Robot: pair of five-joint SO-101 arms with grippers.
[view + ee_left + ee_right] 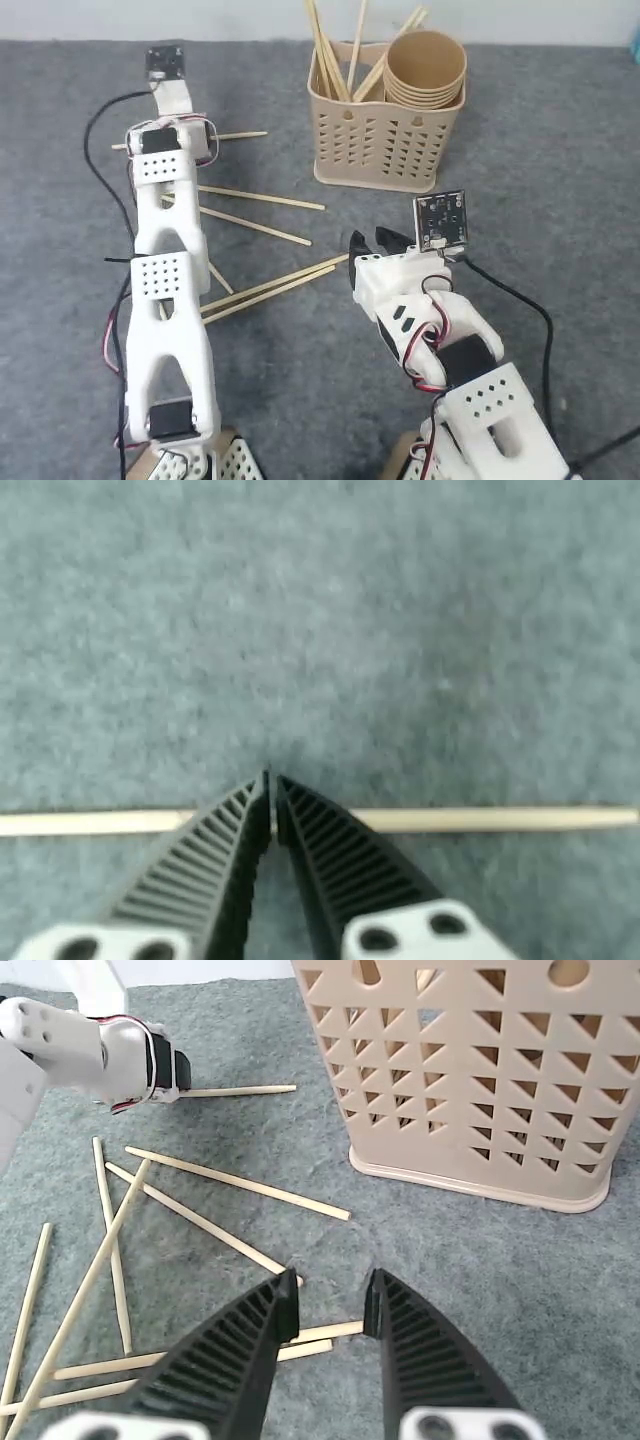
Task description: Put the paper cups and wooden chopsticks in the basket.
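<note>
Right claw (329,1305) hangs open over the near ends of two loose chopsticks (330,1331) on the grey surface (560,150), a little way from the basket (480,1080), where the stacked paper cups (426,65) already stand. Left claw (270,783), fingers pressed together, sits across another chopstick (500,819). The sticks look light, stiff and apt to roll; a pinch across the shaft near mid-length should hold best.

The left arm (165,270) covers parts of several chopsticks (262,199). The left jaws hide one chopstick's (480,820) middle. The basket (480,1185) is cut off at the edge, and its wall hides the cups' (428,60) lower parts.
</note>
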